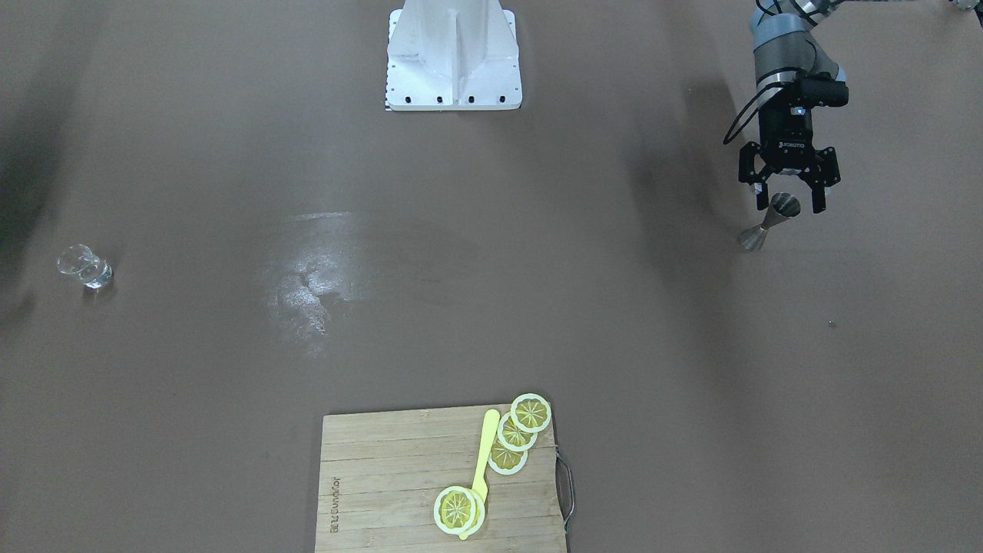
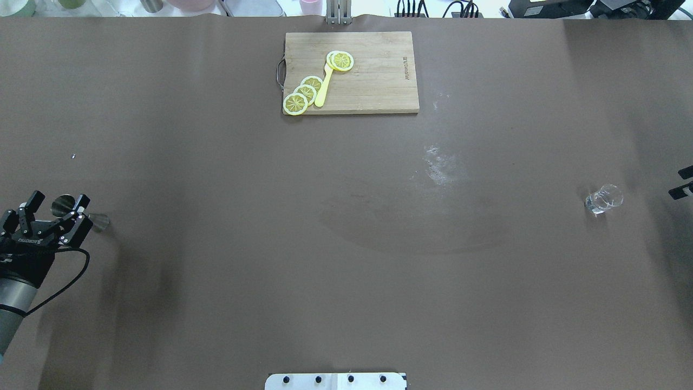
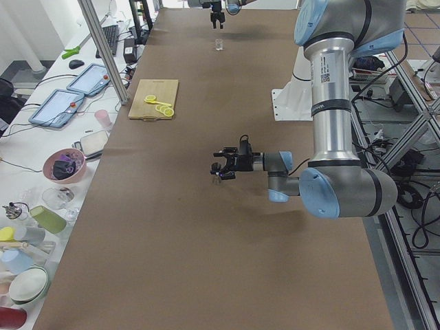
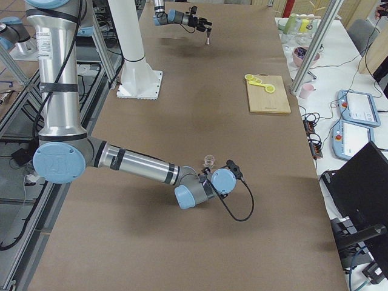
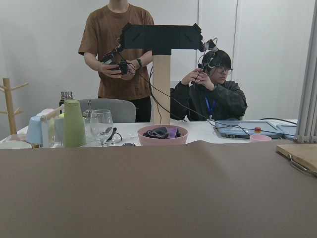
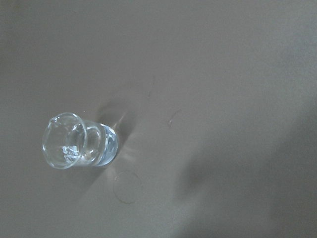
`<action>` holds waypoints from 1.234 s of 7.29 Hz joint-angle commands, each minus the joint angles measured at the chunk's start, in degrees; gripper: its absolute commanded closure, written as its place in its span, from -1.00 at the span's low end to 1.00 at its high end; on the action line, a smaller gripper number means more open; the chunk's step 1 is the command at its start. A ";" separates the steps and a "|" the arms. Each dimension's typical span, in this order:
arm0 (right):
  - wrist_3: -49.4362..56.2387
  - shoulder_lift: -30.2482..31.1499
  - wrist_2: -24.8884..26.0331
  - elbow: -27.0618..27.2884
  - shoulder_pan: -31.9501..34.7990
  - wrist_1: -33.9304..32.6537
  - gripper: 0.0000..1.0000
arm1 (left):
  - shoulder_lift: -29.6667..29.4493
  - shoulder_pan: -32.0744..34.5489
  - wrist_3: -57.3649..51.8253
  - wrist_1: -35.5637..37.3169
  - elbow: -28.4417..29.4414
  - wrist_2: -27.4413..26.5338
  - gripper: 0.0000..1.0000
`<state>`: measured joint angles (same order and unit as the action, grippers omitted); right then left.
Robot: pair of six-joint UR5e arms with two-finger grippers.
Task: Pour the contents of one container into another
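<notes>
A steel hourglass-shaped jigger (image 1: 771, 221) stands on the brown table near my left side. My left gripper (image 1: 790, 203) is level with its upper cup, open, with one finger on each side and not touching it. The overhead view shows the same jigger (image 2: 65, 205) between the fingers of the left gripper (image 2: 57, 208). A small clear glass (image 2: 603, 199) stands far off at the right side, also seen as the glass (image 6: 79, 145) in the right wrist view. Only the two fingertips of my right gripper (image 2: 683, 182) show at the frame edge, apart, with a gap to the glass.
A wooden cutting board (image 2: 379, 81) with several lemon slices (image 2: 303, 95) and a yellow knife (image 2: 323, 86) lies at the table's far edge. The white robot base (image 1: 453, 57) is at the near edge. A pale smear (image 2: 441, 165) marks the table's middle.
</notes>
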<state>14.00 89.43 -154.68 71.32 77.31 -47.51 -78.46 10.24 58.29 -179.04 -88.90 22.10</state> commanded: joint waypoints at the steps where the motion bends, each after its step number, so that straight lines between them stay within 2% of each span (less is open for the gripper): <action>1: -0.11 1.27 1.74 -2.13 -0.32 14.99 -1.00 | -1.60 -0.13 0.07 -1.03 2.66 -0.13 -0.92; 3: 0.15 1.01 3.49 -3.73 -3.21 24.88 -1.00 | -3.10 -0.13 -0.02 -2.36 4.96 -0.13 -0.92; 5: 2.41 -1.61 5.25 -3.90 -6.81 25.36 -1.00 | -3.10 -0.30 0.24 -2.36 5.58 -0.22 -0.92; 6: 8.35 -2.15 7.61 -3.82 -7.17 25.36 -1.00 | -3.10 -0.65 1.55 -2.27 6.36 -0.22 -0.92; 9: 9.20 -1.19 5.19 -4.25 -7.18 27.46 -1.00 | -3.10 -1.35 2.09 -1.84 6.64 -0.22 -0.91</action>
<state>22.80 87.98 -148.33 67.46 70.18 -21.10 -81.56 9.27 60.16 -181.04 -82.35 21.89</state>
